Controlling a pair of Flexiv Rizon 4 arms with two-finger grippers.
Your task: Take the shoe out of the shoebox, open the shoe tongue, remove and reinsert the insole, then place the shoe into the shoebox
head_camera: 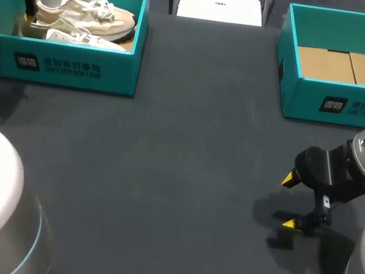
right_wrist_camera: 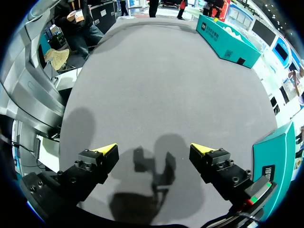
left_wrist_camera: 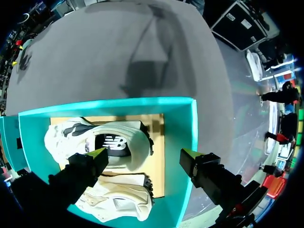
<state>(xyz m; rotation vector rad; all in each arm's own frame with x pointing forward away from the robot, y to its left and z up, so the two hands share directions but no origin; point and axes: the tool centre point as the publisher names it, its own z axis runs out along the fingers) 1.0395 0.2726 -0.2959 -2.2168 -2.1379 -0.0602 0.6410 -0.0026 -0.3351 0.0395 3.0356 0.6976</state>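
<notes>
Our left gripper (left_wrist_camera: 142,156) hangs over the near shoebox (left_wrist_camera: 183,142) with its jaws spread wide and nothing in them. We judge the spread is meant to straddle the heel of the upper shoe (left_wrist_camera: 104,137) before closing. One finger sits above that shoe's collar. The other is over the box's end wall or just beyond it; we cannot tell which.

The shoe lies directly under the gripper, sole down and opening up, with the insole showing inside. Its long axis runs along the box's length. The heel is between our fingers, close to the end wall, and the toe points out past the finger that hangs over the shoes. A second shoe (left_wrist_camera: 118,199) lies beside it, parallel and closer to our wrist.

Our right gripper (right_wrist_camera: 154,149) is also wide open and empty, low over the bare table (head_camera: 178,164). Its own shadow lies under it. We take this as a waiting pose, clear of the left arm's lift. The other shoebox (head_camera: 340,103) stands beside it, holding no shoe, only cardboard.
</notes>
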